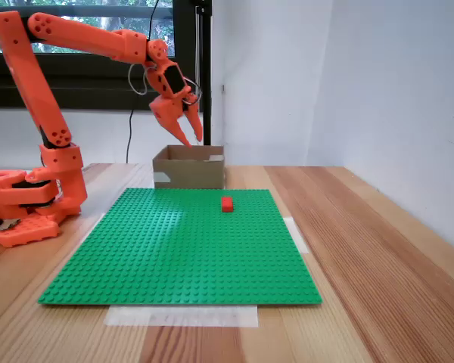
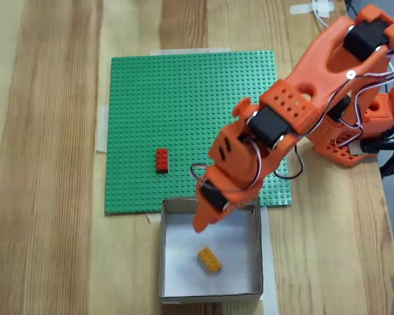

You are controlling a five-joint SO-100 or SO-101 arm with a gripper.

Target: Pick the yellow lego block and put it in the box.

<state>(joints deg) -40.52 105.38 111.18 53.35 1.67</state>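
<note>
one orange arm, bolted at the table edge, shoulder link raised steeply, forearm stretched level across the green studded mat [image 1: 181, 246] toward the cardboard box [image 1: 189, 174] at the mat's far edge in a fixed view. wrist bent down, gripper [image 1: 191, 134] hanging just above the box opening, jaws spread apart in a narrow v, empty, clasping nothing. from above in a fixed view, same arm reaching in from the right, gripper [image 2: 203, 220] poised over the near wall of the box [image 2: 210, 296], tips partly merged with the wrist housing, so the gap between the jaws hard to judge there. yellow brick [image 2: 209, 260] lying free on the pale floor of the box, turned at a slant, touching no wall, apart from the gripper. hidden behind the box wall in the side-on fixed view. red brick [image 1: 227, 203] sitting on the mat, near the box but outside it, also seen from above [image 2: 161, 159]. base of the arm cut off at the frame edge in both fixed views. loose servo wires looping beside the wrist.
</note>
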